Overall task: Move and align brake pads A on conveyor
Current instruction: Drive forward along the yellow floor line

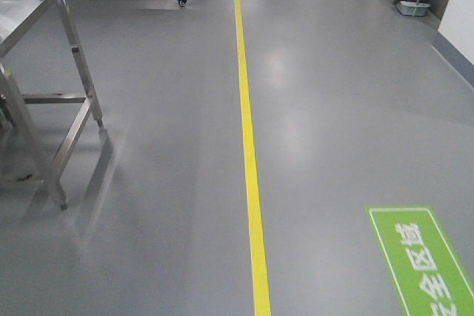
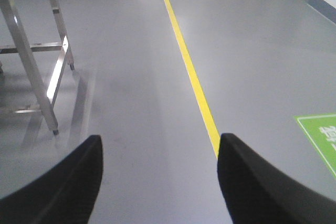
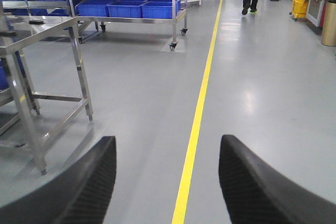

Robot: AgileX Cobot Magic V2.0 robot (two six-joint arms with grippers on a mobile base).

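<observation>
Nearest the lens, matte black rounded fingers are spreading wide with nothing between them: the left tool and the right tool. The brake pads A and the conveyor are lying outside every view. A yellow line is running up the glossy grey floor, and a stainless-steel tabletop is standing at upper left.

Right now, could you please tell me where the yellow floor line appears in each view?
Front view: the yellow floor line runs vertically through the centre.
Left wrist: it slants from top centre toward lower right.
Right wrist: it descends from upper right to bottom centre.
Shared landmark: the steel table at left.
</observation>
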